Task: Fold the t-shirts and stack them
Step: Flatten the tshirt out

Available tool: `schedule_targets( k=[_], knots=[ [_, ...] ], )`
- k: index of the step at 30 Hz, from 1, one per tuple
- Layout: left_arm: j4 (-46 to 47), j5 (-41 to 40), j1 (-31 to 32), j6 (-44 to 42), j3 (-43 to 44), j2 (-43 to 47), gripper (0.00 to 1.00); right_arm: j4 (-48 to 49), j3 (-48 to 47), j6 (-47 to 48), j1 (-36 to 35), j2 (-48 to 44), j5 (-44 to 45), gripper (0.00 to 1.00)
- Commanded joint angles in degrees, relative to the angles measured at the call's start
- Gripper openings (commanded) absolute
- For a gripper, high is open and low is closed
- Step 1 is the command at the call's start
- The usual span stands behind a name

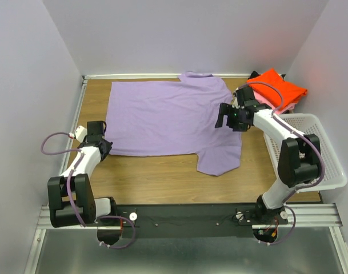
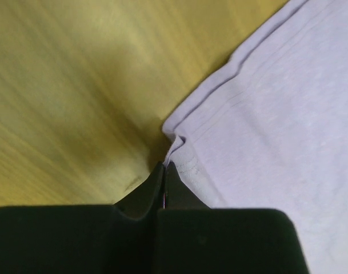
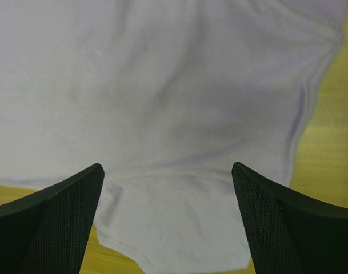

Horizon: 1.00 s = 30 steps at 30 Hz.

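A large lavender t-shirt (image 1: 168,117) lies spread flat on the wooden table, collar toward the right. My left gripper (image 1: 103,146) sits at its near-left hem corner and is shut on that corner (image 2: 175,144), the cloth puckering up into the closed jaws (image 2: 165,166). My right gripper (image 1: 228,117) hovers open over the shirt's right side near the sleeve; in the right wrist view its fingers (image 3: 59,211) stand wide apart above the sleeve (image 3: 179,228), holding nothing. A folded orange-red t-shirt (image 1: 279,87) tops a stack at the back right, with pink (image 1: 266,101) under it.
A white mesh basket (image 1: 325,162) stands along the right edge beside the right arm. White walls close in the table on the left, back and right. Bare wood (image 1: 156,180) shows in front of the shirt.
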State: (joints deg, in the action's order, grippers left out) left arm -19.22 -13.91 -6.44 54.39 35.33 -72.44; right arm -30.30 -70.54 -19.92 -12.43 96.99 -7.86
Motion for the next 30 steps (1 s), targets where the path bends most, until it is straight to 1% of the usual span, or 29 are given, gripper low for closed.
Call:
schedule_targets(
  k=[1, 5, 8, 10, 11, 14, 17, 20, 25, 30],
  knots=[
    [2.5, -0.9, -1.0, -3.4, 3.8, -2.2, 0.0, -4.8, 4.3, 1.3, -0.1, -5.3, 4.2, 0.99],
    [3.8, 1.3, -1.1, -3.8, 3.7, -4.2, 0.0, -8.6, 8.0, 1.6, -0.1, -9.1, 6.6, 0.99],
    [5.3, 2.3, -1.1, -3.4, 2.6, -4.5, 0.0, -12.7, 10.4, 1.1, -0.1, -11.1, 6.5, 0.99],
    [5.8, 2.7, -1.2, -3.6, 2.2, -4.5, 0.0, -14.1, 12.4, 0.5, -0.1, -12.6, 5.3, 0.98],
    [5.9, 2.7, -1.1, -3.8, 2.2, -4.6, 0.0, -15.3, 13.1, 0.2, -0.1, -13.1, 3.3, 0.98],
    [6.0, 3.0, -1.2, -4.7, 2.2, -5.0, 0.0, -17.6, 16.0, -1.8, -0.1, -15.7, 2.1, 0.97],
    [6.3, 3.3, -1.1, -5.4, 1.9, -5.2, 0.0, -18.0, 18.6, -3.4, -0.1, -18.1, 1.7, 0.97],
    [6.8, 3.8, -1.2, -6.0, 1.6, -5.8, 0.0, -17.9, 19.3, -3.8, -0.2, -18.3, 1.0, 0.96],
    [7.4, 4.9, -1.1, -6.4, 1.1, -6.7, 0.0, -15.1, 21.4, -3.5, -0.1, -15.2, -0.7, 0.95],
    [7.1, 4.0, -1.1, -6.7, 1.7, -6.0, 0.0, -12.5, 22.9, -3.3, -0.1, -13.7, -1.3, 0.91]
  ],
)
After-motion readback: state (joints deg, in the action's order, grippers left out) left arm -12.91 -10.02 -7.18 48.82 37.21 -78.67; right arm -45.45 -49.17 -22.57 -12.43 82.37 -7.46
